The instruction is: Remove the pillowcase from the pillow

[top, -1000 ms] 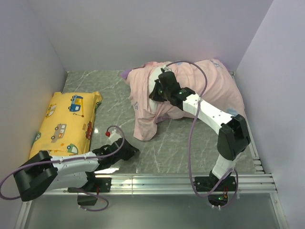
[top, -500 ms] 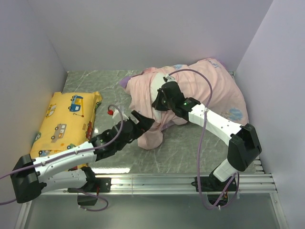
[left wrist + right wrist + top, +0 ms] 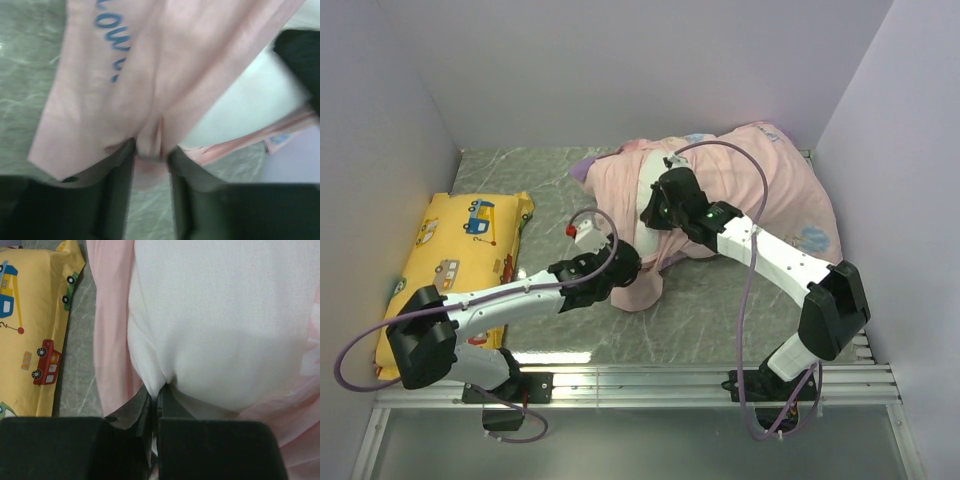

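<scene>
The pillowcase (image 3: 760,190), turned pale pink side out, lies bunched at the back right over the white pillow (image 3: 644,188). My left gripper (image 3: 625,268) reaches its lower front flap. In the left wrist view the left gripper (image 3: 150,152) pinches a fold of the pillowcase (image 3: 150,75), with the pillow (image 3: 245,105) showing to the right. My right gripper (image 3: 655,222) is in the case's opening. In the right wrist view the right gripper (image 3: 157,390) is shut on a pinch of the pillow (image 3: 225,330), with the pillowcase (image 3: 110,330) to its left.
A yellow cushion (image 3: 460,250) printed with vehicles lies flat at the left and also shows in the right wrist view (image 3: 30,330). Pale walls close the table on three sides. A metal rail (image 3: 720,378) runs along the near edge.
My left arm swung from the near left edge out to the pillowcase's front flap and closed on a fold. My right gripper kept its hold and drew the pillow slightly nearer.
</scene>
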{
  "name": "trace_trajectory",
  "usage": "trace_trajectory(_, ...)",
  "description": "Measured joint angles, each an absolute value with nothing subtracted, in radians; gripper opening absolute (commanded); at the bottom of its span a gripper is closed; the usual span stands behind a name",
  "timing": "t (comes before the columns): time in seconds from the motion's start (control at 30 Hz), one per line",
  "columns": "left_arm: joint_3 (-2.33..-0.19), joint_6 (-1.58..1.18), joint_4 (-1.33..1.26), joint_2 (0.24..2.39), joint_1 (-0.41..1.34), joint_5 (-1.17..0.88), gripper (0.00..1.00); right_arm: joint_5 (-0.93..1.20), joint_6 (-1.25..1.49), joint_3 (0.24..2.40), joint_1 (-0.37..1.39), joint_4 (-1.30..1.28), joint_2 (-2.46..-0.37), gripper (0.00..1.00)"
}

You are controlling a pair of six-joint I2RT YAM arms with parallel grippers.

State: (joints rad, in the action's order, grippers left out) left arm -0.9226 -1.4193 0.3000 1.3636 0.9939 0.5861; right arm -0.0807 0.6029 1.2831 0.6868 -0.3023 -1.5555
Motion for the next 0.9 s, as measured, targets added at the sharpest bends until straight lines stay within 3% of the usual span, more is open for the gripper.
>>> trace_trajectory(0.03,-0.900,-1.429,0.295,1.359,0.993,0.583,0.20,-0.083,0.600,1.295,0.686,-0.316,-1.556,0.00)
trace_trajectory(0.13,-0.826,-1.456,0.246,1.335,0.988,0.573,0.00,-0.075,0.596,1.327,0.683,-0.363,-1.562,0.00)
trace_trajectory(0.57,-0.595,-1.584,-0.081,1.288,0.979,0.518,0.01,0.050,0.597,1.506,0.636,-0.597,-1.629,0.00)
trace_trajectory(0.9,-0.488,-1.620,-0.172,1.303,0.985,0.475,0.02,0.122,0.607,1.557,0.566,-0.605,-1.631,0.00)
